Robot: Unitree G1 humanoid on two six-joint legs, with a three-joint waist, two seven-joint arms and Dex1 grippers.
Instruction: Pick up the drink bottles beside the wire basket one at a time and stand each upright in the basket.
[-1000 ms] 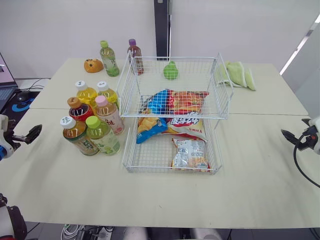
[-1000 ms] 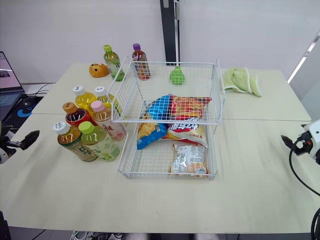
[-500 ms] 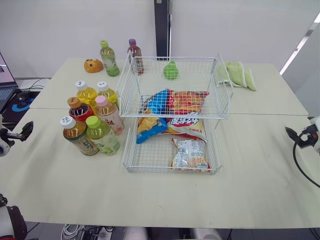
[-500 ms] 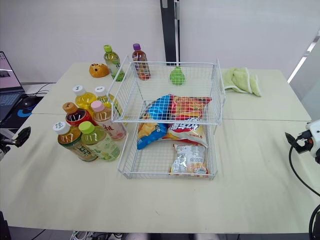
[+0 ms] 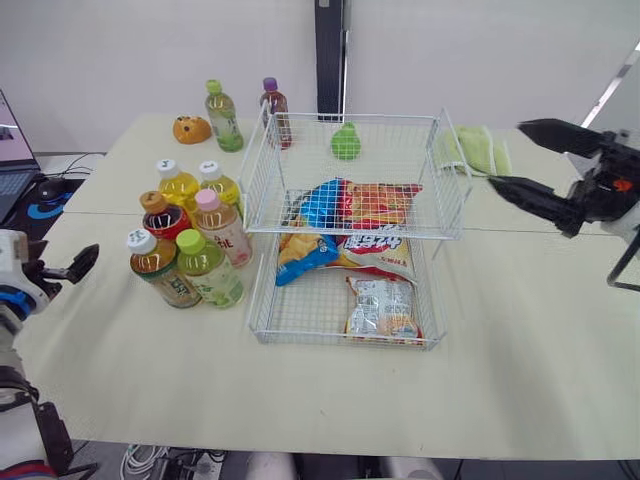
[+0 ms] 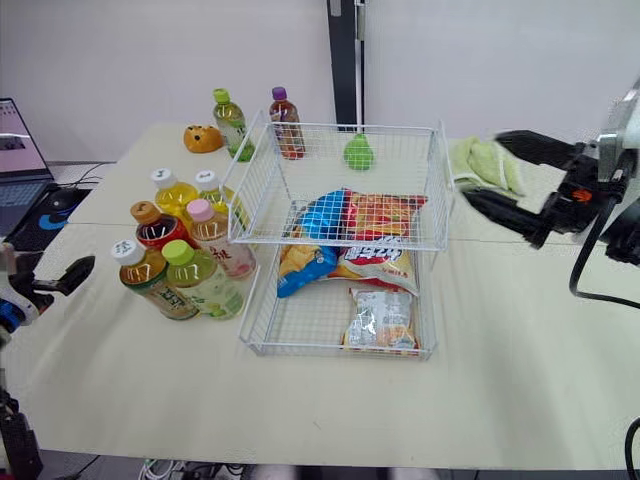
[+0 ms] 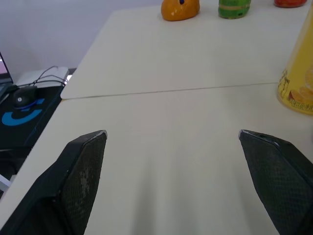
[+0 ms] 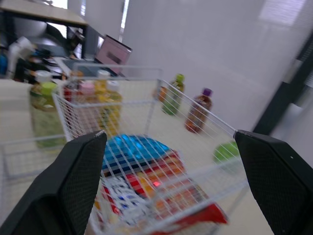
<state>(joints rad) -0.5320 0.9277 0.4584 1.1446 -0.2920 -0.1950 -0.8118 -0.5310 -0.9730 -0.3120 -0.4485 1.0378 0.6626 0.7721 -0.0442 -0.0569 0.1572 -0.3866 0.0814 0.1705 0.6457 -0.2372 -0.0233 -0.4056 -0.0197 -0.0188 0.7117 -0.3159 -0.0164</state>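
Several drink bottles stand upright in a cluster left of the two-tier wire basket [image 5: 345, 117]: a green-capped one [image 5: 208, 268], a white-capped tea [image 5: 158, 268], a pink-capped one [image 5: 222, 228] and others behind. Two more, green-capped [image 5: 223, 102] and purple-capped [image 5: 275, 100], stand at the back. Snack bags [image 5: 352, 203] lie in the lower tier. My right gripper [image 5: 506, 155] hovers open in the air just right of the basket's upper tier, empty. My left gripper [image 5: 75, 268] is open and empty, low over the table left of the cluster.
An orange toy [image 5: 192, 129] and a green pear-shaped thing [image 5: 346, 141] sit at the back. A green cloth [image 5: 478, 150] lies behind my right gripper. A laptop [image 6: 20, 155] and a mouse [image 7: 23, 95] are off the left edge. The table's [image 5: 300, 390] front is bare.
My right gripper rose from the table's right edge and swung in toward the basket's right side. My left gripper came slightly back toward the bottles. The bottles have not moved.
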